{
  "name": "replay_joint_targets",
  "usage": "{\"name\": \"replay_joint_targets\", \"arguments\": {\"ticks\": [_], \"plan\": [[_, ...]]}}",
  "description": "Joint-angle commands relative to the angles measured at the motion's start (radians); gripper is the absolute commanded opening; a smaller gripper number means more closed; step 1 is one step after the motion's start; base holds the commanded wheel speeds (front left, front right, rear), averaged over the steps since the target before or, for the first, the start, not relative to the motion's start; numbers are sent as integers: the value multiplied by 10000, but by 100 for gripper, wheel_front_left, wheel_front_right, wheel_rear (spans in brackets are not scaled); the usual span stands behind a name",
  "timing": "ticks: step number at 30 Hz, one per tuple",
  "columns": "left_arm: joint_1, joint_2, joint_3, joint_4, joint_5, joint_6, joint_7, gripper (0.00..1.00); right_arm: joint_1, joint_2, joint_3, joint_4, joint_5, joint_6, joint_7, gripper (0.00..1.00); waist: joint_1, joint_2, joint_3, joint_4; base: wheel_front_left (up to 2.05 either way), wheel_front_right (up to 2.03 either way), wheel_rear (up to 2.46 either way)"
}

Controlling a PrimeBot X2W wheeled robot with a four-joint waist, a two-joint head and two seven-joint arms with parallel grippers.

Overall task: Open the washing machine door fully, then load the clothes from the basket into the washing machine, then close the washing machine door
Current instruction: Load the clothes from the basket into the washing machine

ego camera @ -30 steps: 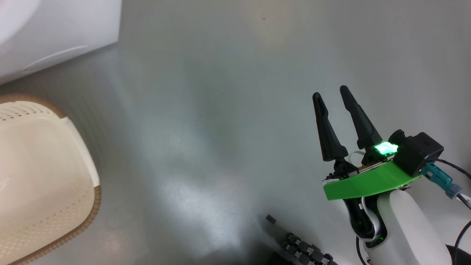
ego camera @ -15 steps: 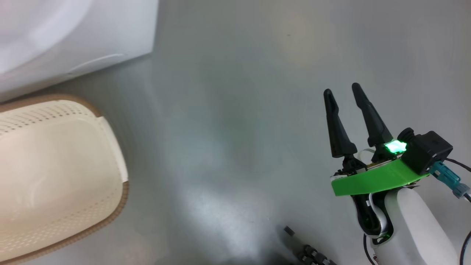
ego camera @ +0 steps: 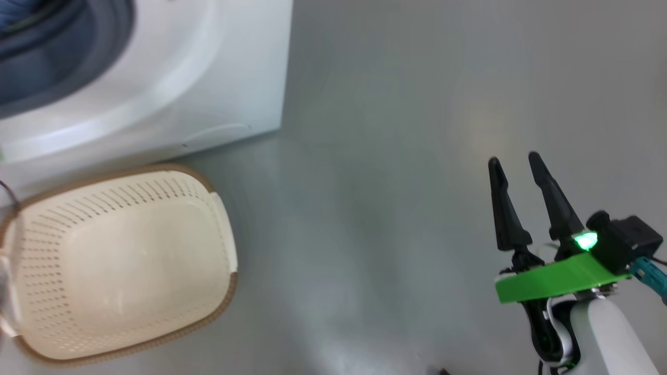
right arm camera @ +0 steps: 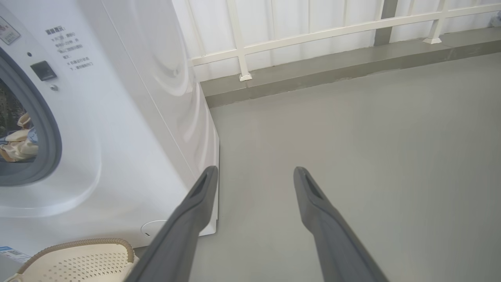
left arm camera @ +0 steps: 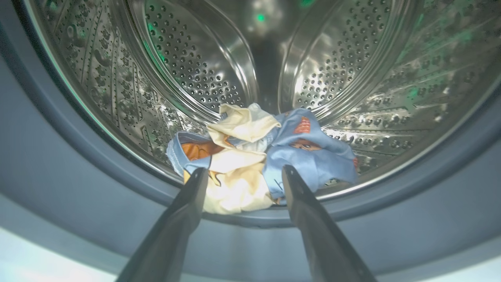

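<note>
The clothes (left arm camera: 258,152), a light blue printed bundle with cream cloth, lie at the front lip of the steel drum (left arm camera: 195,58) inside the washing machine (ego camera: 208,78). My left gripper (left arm camera: 244,170) is open just outside the grey-blue gasket (left arm camera: 58,164), its fingers pointing at the bundle and holding nothing. The basket (ego camera: 219,208) stands on the floor before the washing machine with nothing in it. My right gripper (ego camera: 516,161) hangs open over bare floor, well to the basket's right. The washing machine door is out of view.
Grey floor (right arm camera: 352,129) stretches to the right of the washing machine. A white railing (right arm camera: 313,31) on a low kerb runs along the far side. A round cover (right arm camera: 150,228) sits low on the machine's front, beside the basket (right arm camera: 78,258).
The head camera has swung, bringing more of the washing machine and the basket into the picture. My right gripper stays open and has risen a little.
</note>
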Motion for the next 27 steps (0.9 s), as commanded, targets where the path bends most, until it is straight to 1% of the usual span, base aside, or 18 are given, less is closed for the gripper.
{"name": "replay_joint_targets", "arguments": {"ticks": [1, 7, 12, 16, 21, 27], "plan": [[465, 327, 183, -440, 37, 67, -111, 100, 291, -86, 103, -297, -198, 44, 29, 100, 2, 0, -690, 472, 0, 0, 0], [2998, -656, 154, -2520, 255, 587, -272, 100, 811, -120, -2, -544, -586, 44, 375, 100, 2, 0, -1583, 661, 0, 0, 0], [5184, -1109, 142, -4404, 647, 1109, -284, 100, 1157, -242, -24, -738, -823, 44, 715, 100, 2, 0, -2294, 740, 0, 0, 0], [6688, -1440, 56, -5619, 860, 1482, -286, 100, 1484, -404, -23, -903, -1034, 44, 989, 100, 2, 0, -2762, 886, 0, 0, 0], [7924, -1729, -56, -6595, 895, 1805, -287, 100, 1798, -540, 5, -1165, -1344, 44, 1256, 100, 2, 0, -3152, 1089, 0, 0, 0], [8789, -1907, -118, -7084, 826, 1996, -284, 100, 2021, -626, -44, -1375, -1535, 44, 1484, 100, 2, 0, -3563, 1239, 0, 0, 0]]}}
